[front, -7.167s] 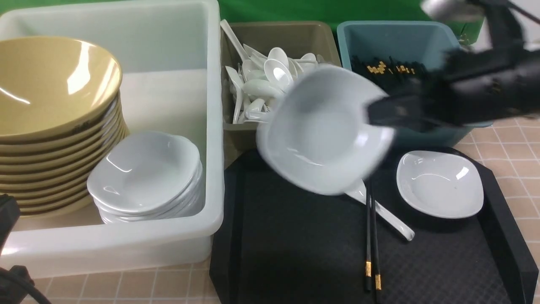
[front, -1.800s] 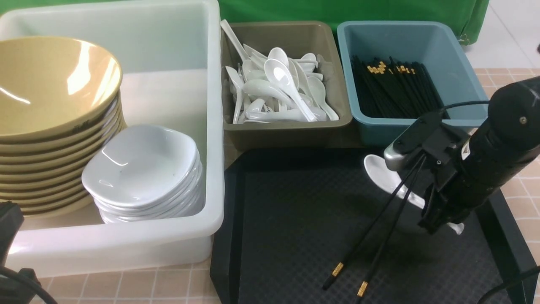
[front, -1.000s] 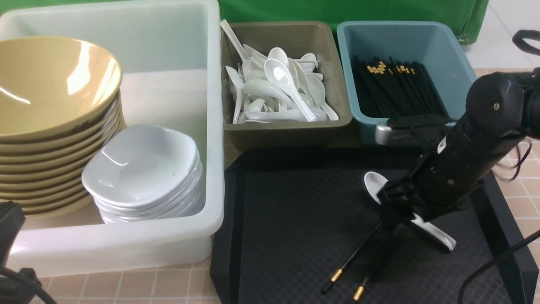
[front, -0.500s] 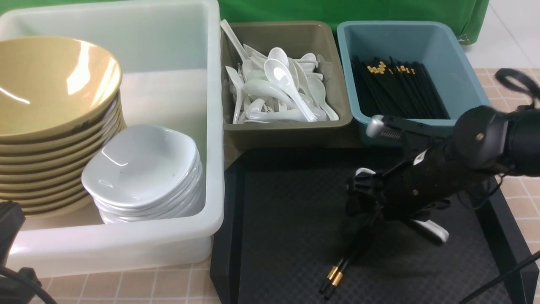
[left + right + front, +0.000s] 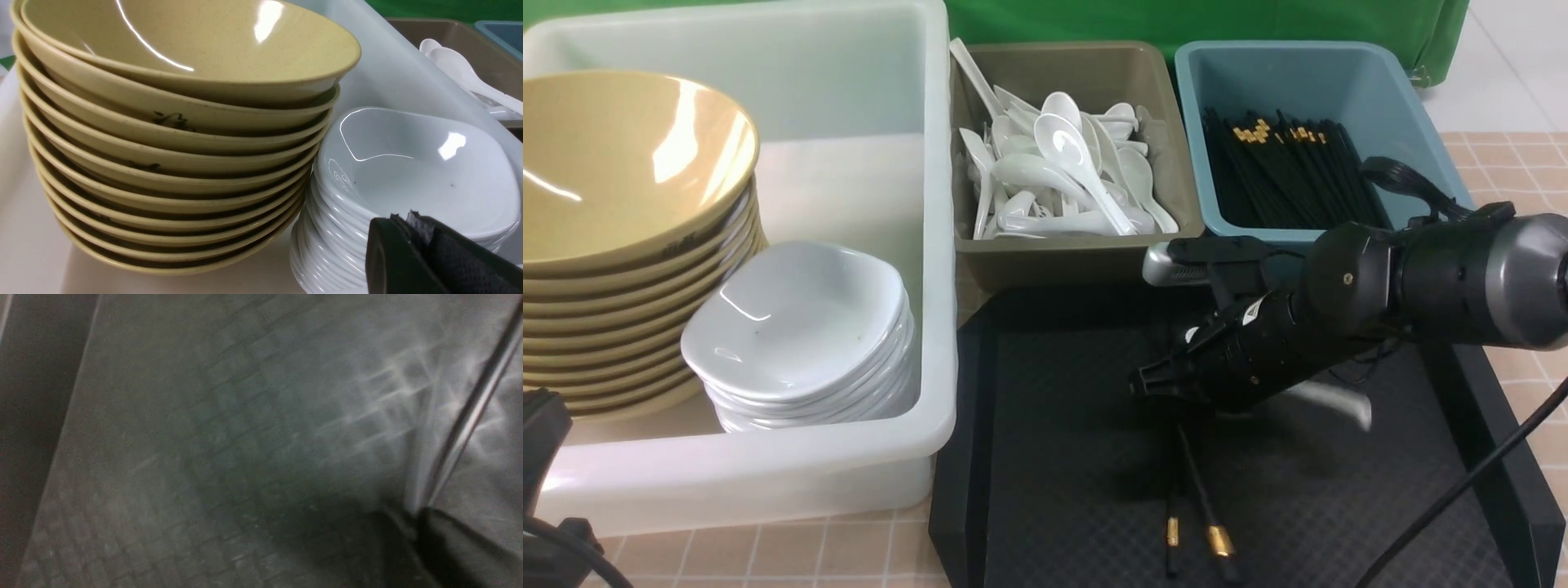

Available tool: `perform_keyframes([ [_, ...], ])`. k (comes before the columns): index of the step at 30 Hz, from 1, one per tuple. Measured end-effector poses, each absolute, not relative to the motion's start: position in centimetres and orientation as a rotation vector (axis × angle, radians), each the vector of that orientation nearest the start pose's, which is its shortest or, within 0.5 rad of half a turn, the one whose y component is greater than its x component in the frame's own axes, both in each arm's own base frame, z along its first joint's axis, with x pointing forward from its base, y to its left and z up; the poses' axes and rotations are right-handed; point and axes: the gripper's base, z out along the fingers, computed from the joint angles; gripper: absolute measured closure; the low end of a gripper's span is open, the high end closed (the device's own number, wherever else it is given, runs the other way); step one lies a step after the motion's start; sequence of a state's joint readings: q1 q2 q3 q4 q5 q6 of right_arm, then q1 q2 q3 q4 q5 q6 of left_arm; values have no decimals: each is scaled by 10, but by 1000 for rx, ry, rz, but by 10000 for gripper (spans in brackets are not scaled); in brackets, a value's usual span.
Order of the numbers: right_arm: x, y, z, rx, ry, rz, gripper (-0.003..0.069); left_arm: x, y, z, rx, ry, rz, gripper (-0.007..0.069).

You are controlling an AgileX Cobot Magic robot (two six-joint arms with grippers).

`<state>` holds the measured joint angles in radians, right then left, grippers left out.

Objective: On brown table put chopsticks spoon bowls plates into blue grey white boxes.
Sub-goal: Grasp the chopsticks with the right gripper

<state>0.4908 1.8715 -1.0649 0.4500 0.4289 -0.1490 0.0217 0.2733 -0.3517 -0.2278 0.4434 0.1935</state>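
Observation:
My right gripper [image 5: 1150, 384] reaches leftward low over the black tray [image 5: 1054, 465]. In the right wrist view a thin dark stick [image 5: 470, 404] comes out from between its nearly closed fingers. The chopsticks [image 5: 1194, 498] run from under that gripper toward the tray's front edge, gold bands nearest me. A blurred white spoon [image 5: 1339, 402] lies mostly hidden behind the right arm. The yellow bowls [image 5: 621, 163] and white plates [image 5: 800, 327] are stacked in the white box [image 5: 941, 245]. My left gripper [image 5: 402, 218] is shut and empty beside the plates [image 5: 412, 163].
The grey box [image 5: 1094, 255] holds several white spoons [image 5: 1054, 171]. The blue box [image 5: 1421, 122] holds several black chopsticks [image 5: 1290, 171]. Both stand just behind the tray. The brown table [image 5: 1523, 163] shows at the right. The right arm's cable [image 5: 1462, 490] crosses the tray's right side.
My right arm swung left and lower across the tray and its jaws closed on the chopsticks. The chopsticks shifted, but their gold ends still point toward the front edge.

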Motion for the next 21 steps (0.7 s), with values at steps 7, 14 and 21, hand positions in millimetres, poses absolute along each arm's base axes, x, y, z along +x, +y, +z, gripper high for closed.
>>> perform_keyframes([
  [7,301,182,161,-517,2762,443,577,70,-7,275,36,1838,-83,623],
  [14,282,171,202,-676,2709,409,577,70,-7,275,36,1838,-83,623],
  [21,277,169,212,-750,2679,401,577,70,-7,275,36,1838,-83,623],
])
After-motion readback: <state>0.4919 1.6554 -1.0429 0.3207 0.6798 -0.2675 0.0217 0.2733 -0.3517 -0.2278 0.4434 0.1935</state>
